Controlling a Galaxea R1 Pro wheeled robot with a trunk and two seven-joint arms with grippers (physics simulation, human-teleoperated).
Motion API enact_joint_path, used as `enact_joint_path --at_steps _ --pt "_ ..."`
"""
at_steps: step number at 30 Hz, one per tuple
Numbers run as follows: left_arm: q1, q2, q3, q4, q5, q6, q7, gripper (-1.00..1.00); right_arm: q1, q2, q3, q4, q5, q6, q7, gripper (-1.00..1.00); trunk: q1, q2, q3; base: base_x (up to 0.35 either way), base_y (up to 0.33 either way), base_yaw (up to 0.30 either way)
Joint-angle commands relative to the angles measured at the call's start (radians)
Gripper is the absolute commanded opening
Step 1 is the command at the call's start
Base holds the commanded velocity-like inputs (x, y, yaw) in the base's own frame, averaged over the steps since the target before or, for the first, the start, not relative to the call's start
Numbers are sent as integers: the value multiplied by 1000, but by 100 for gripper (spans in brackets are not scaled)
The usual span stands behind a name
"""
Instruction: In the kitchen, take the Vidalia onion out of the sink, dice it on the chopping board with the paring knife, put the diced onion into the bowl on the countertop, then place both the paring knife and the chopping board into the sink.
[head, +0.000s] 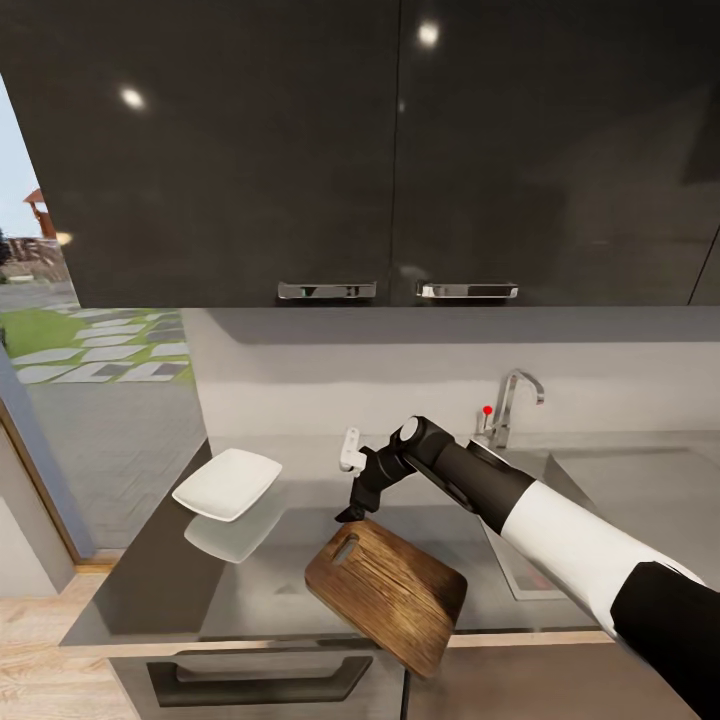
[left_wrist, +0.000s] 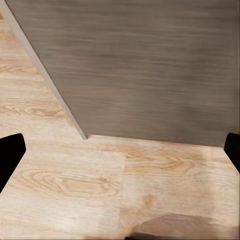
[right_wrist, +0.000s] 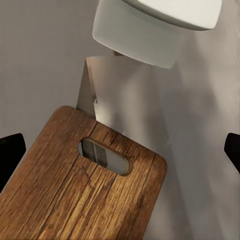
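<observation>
Chopping board (head: 388, 594) at the near counter edge, my right end effector (head: 352, 510) above its slotted end.

From my seat, the board lies askew on the grey counter (head: 250, 590), one corner overhanging the front edge. Right end effector hangs released, fingers spread wide and grasping nothing. White bowl (head: 228, 483) sits to the left, farther back. White wrist camera shows on the right arm. Sink (head: 520, 575) lies right of the board, tap (head: 510, 405) behind it. Left end effector (left_wrist: 120, 150) is released too, over wood floor (left_wrist: 65, 185).
</observation>
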Motion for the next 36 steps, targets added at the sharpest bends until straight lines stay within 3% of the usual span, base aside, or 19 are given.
enact_joint_path --at_steps 1,5,8,16,27,36 --pt "1 -1 1 3 0 -1 0 100 0 0 1 -2 6 3 4 100 0 -1 0 0 0 0" --pt "1 -8 -3 36 -1 1 0 100 0 0 1 -2 5 2 4 100 0 -1 0 0 0 0" --pt "1 -31 -5 91 -3 2 -1 100 0 2 1 -2 5 2 4 100 0 -1 0 0 0 0" --pt "1 -41 -10 170 -7 -1 -3 100 0 2 1 -2 5 2 4 100 0 -1 0 0 0 0" --pt "1 -43 -60 195 -7 -3 -4 100 0 2 0 -2 5 2 2 100 0 -1 0 0 0 0" --pt "1 -44 -67 200 -7 -3 -4 100 0 5 2 -2 9 -15 -2 100 0 -1 0 0 0 0"
